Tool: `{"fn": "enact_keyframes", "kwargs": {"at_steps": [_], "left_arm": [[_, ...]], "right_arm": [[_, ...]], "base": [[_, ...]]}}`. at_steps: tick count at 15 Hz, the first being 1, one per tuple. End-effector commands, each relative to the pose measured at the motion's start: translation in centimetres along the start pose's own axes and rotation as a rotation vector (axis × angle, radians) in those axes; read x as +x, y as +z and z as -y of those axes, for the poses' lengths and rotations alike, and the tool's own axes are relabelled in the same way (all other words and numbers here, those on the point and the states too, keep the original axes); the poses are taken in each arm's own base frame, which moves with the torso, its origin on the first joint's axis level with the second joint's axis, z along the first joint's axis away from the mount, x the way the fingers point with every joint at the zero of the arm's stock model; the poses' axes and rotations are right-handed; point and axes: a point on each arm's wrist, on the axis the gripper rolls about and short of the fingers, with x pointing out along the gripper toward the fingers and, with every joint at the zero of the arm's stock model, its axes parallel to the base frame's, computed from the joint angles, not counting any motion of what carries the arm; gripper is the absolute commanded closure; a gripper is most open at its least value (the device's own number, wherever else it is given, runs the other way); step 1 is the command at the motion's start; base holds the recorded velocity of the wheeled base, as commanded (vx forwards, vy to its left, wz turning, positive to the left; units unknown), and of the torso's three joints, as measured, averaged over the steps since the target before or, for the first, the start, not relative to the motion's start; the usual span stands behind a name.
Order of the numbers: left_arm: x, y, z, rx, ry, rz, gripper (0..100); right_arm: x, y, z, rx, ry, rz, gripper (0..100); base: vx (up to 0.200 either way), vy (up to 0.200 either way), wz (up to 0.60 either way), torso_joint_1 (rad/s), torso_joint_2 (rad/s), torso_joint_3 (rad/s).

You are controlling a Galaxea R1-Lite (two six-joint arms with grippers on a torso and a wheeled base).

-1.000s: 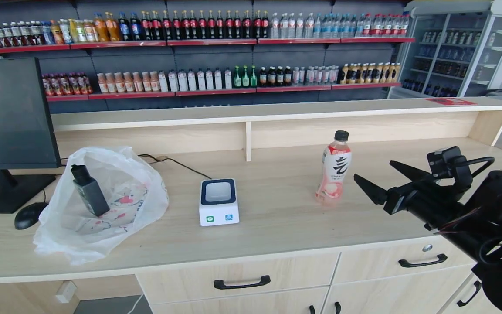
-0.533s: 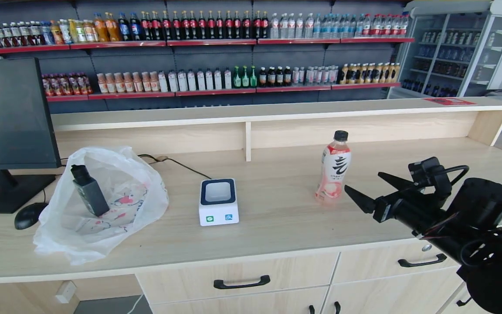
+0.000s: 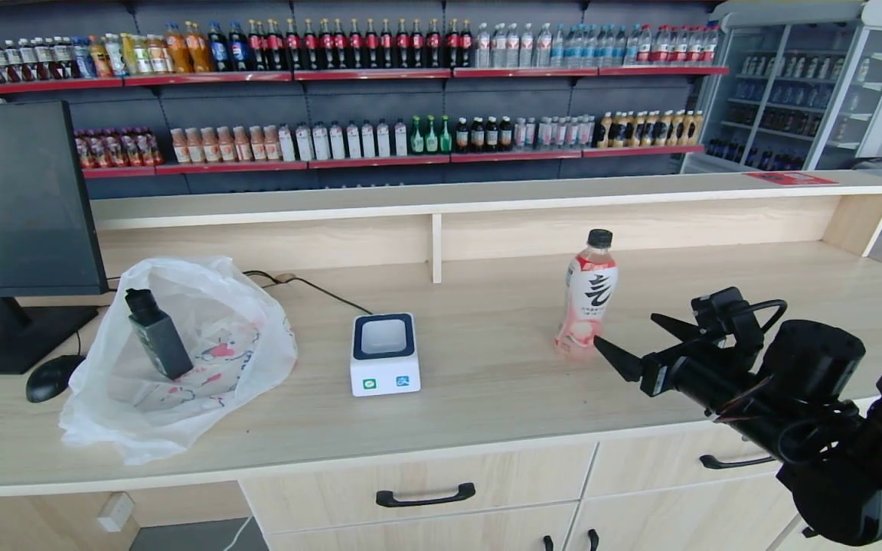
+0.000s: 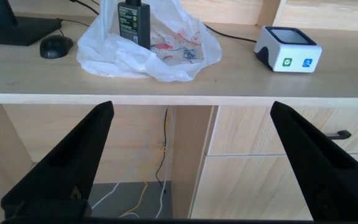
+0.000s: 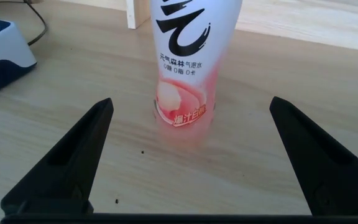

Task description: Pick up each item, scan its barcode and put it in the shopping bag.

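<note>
Bottle (image 3: 588, 295) upright on the counter (image 3: 487, 383), my right gripper (image 3: 626, 330) just beside it, jaws spread wide, nothing in them. Left gripper (image 4: 191, 106) gaping too, empty.

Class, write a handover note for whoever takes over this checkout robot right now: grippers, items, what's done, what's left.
Left gripper: open, empty, low in front of the counter.
Right gripper: open, empty, just short of the pink bottle, which stands upright on the counter.
Done: dark bottle is in the shopping bag.
To do: grasp pink bottle, scan at scanner, bag it.
</note>
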Motion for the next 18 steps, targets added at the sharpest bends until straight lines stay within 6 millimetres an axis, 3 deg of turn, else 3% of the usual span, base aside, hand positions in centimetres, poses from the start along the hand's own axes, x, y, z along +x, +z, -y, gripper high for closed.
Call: {"fn": "enact_keyframes", "kwargs": {"at_steps": [1, 5, 10, 14, 18], "left_arm": [[0.0, 0.0, 0.0, 0.0, 0.001, 0.0, 0], [0.0, 0.0, 0.0, 0.0, 0.001, 0.0, 0], [0.0, 0.0, 0.0, -0.002, 0.001, 0.0, 0], [0.0, 0.0, 0.0, 0.0, 0.001, 0.0, 0], [0.0, 0.0, 0.0, -0.002, 0.001, 0.0, 0]], "right_arm": [[0.6, -0.2, 0.0, -0.002, 0.003, 0.004, 0], [1.8, -0.5, -1.3, -0.004, 0.001, 0.005, 0], [3.3, -1.2, -1.2, -0.004, -0.052, 0.009, 0], [5.0, -1.3, -3.5, 0.027, -0.064, 0.029, 0], [5.9, -1.1, -3.7, 0.05, -0.096, 0.051, 0]], "base": [[0.0, 0.0, 0.0, 0.0, 0.0, 0.0], [0.0, 0.0, 0.0, 0.0, 0.0, 0.0], [0.0, 0.0, 0.0, 0.0, 0.0, 0.0], [0.0, 0.0, 0.0, 0.0, 0.0, 0.0], [0.0, 0.0, 0.0, 0.0, 0.0, 0.0]]}}
